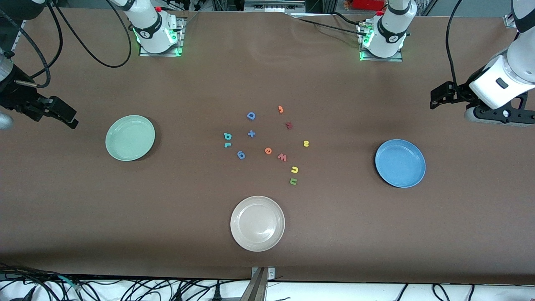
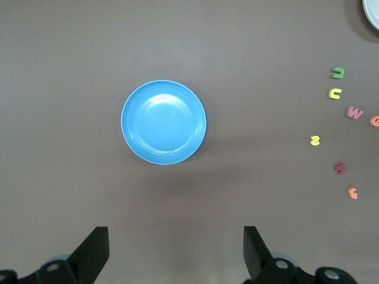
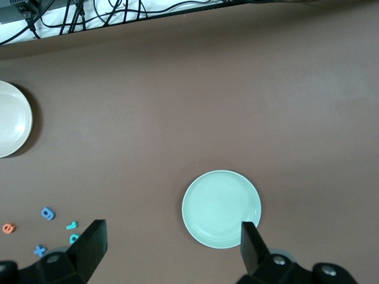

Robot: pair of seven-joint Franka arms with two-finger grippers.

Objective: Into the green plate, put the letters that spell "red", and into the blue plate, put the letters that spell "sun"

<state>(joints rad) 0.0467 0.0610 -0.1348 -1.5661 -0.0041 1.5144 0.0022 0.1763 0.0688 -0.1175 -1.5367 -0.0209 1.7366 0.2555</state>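
Brown covers the whole table (image 1: 267, 75), and all the little foam letters sit loose in a cluster at its middle, none of them in a plate.

The green plate (image 1: 130, 137) lies bare toward the right arm's end of the table, and the blue plate (image 1: 400, 163) lies bare toward the left arm's end. A cream-white plate (image 1: 257, 223) sits nearer the front camera than the letters, roughly between the two coloured ones.

On the cluster's side toward the green plate, the teal "d" (image 1: 227, 136) and teal "r" (image 1: 227, 145) lie just beside each other. The orange "e" (image 1: 268, 150) rests near the cluster's centre, beside a red "w" (image 1: 282, 157). The yellow "s" (image 1: 306, 143) is on the side toward the blue plate. The yellow arch letter (image 1: 294, 169) and green arch letter (image 1: 293, 181) lie close together, nearest the front camera of all the letters. Farther from the camera are a blue capital "D" (image 1: 250, 116), a blue cross (image 1: 251, 133), a blue "g" (image 1: 241, 155), a dark red "s" (image 1: 289, 125) and an orange piece (image 1: 281, 109).

Both arms wait out at the table's ends. The left gripper (image 2: 174, 248) hangs in the air near the blue plate, fingers spread wide with nothing between them. The right gripper (image 3: 172, 245) hangs by the green plate, likewise spread wide and holding nothing.
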